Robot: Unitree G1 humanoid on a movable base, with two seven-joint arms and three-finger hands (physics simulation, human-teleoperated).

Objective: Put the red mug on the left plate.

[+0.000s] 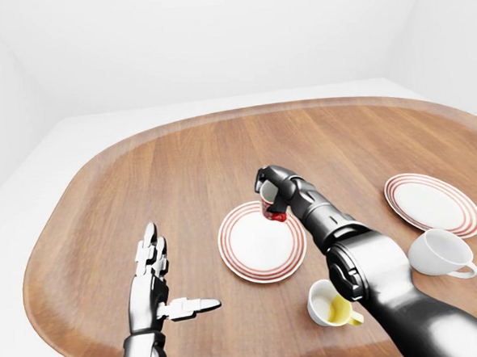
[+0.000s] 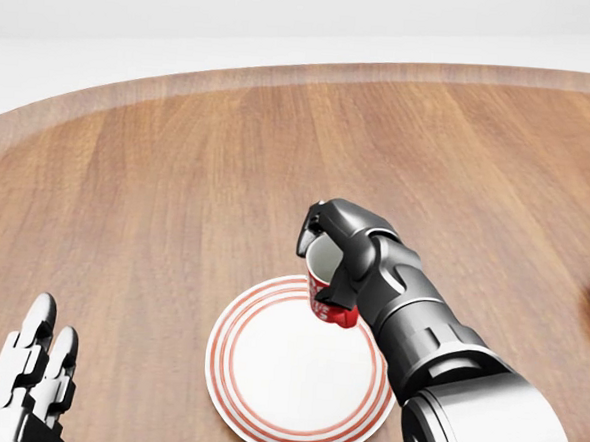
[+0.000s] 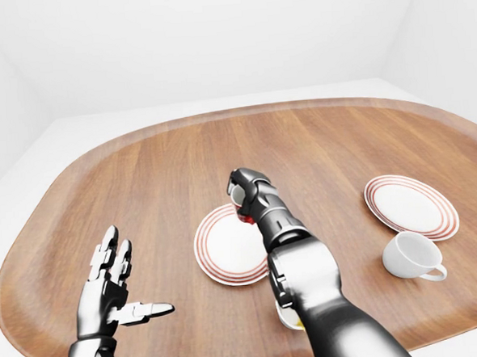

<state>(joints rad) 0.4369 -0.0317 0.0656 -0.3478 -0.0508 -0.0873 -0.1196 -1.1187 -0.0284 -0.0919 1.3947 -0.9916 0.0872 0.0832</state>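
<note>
Left plate (image 2: 265, 380) face bare; yellow cup (image 1: 331, 306), white cup (image 1: 439, 253) well right.

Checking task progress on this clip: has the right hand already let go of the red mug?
No: in the head view the right hand has its fingers closed round the red mug at the left plate's upper edge.

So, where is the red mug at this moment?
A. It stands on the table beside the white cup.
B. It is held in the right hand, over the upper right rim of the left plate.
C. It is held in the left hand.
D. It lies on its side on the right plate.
B: the right hand grips the red mug over the upper right rim of the left plate.
</note>
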